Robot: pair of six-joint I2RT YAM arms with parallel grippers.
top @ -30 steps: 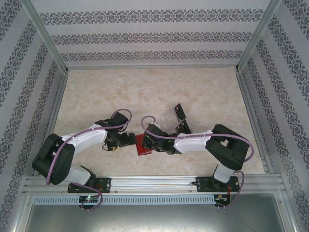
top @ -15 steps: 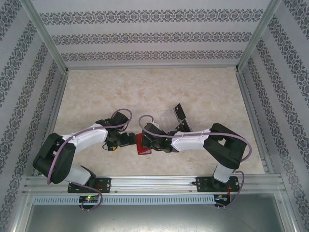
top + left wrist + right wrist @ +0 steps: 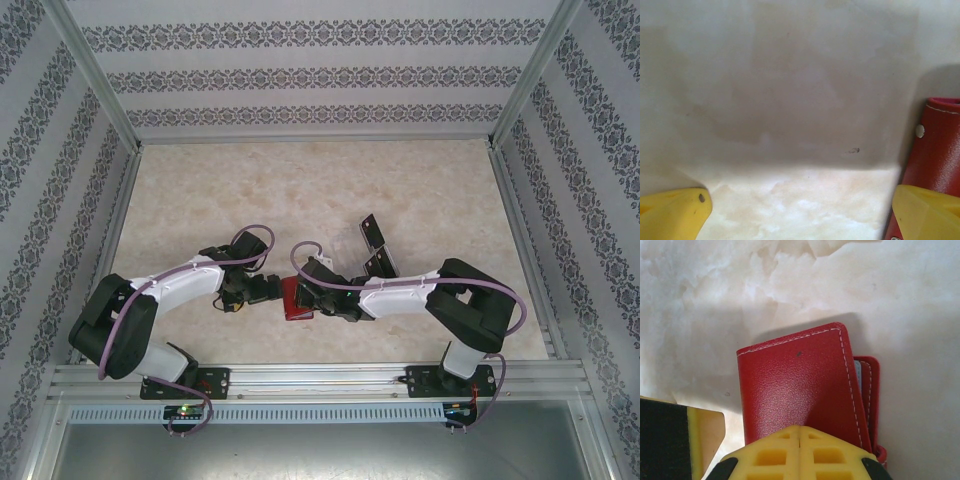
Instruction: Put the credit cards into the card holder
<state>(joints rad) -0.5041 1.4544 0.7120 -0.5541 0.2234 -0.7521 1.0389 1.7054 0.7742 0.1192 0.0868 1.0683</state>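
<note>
One red wallet (image 3: 800,385) lies folded on the bench (image 3: 300,190), between the two arms and near their grippers. The left jaws stand wide open, with one yellow fingertip (image 3: 927,210) just beside the wallet's edge. The right jaws are pressed together with nothing between them, their tips over the wallet's near side. Two dark cards (image 3: 372,232) sit apart from the wallet, beyond the right forearm.

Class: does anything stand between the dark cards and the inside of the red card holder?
Yes. The card holder lies folded, its red cover over the inside, and the shut right gripper is over that cover's near edge. The credit cards lie apart from it.
</note>
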